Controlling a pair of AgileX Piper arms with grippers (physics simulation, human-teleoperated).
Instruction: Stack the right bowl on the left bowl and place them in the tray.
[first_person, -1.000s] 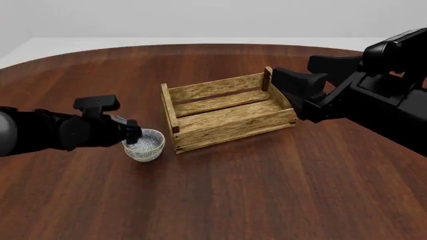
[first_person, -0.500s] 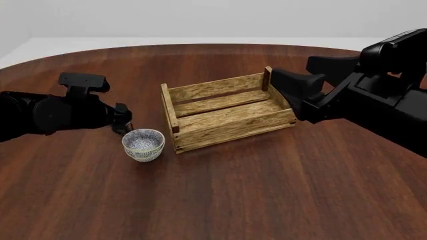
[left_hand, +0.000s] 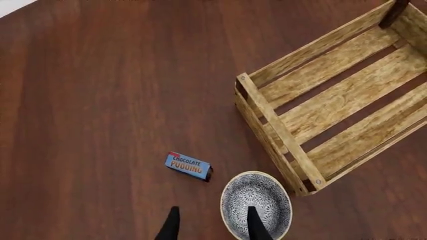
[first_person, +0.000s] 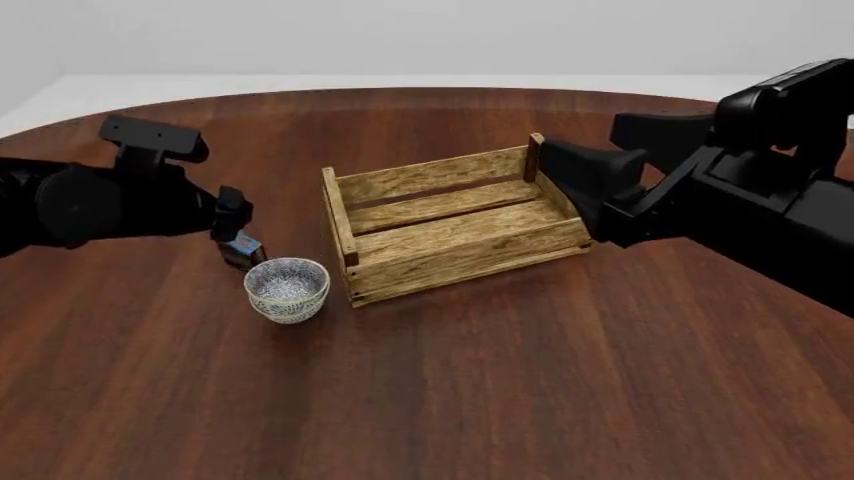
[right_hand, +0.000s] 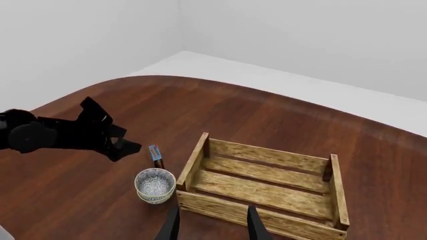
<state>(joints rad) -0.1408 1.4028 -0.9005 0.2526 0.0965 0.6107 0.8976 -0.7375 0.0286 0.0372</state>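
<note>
L end effector (first_person: 238, 228) half-hides pudding box (first_person: 243, 248) behind bowl (first_person: 287, 289).

The small blue-and-red box (left_hand: 189, 166) carries the only legible text: "CHOCOLATE" on the upper line, in white letters, and "PUDDING" on the lower line, in orange letters on its blue top face. In the front and right wrist views the lettering is too small to read.

white blue-speckled bowl (first_person: 287, 290), light-brown tray (first_person: 454, 222); blue-and-red box (left_hand: 189, 166)
</note>
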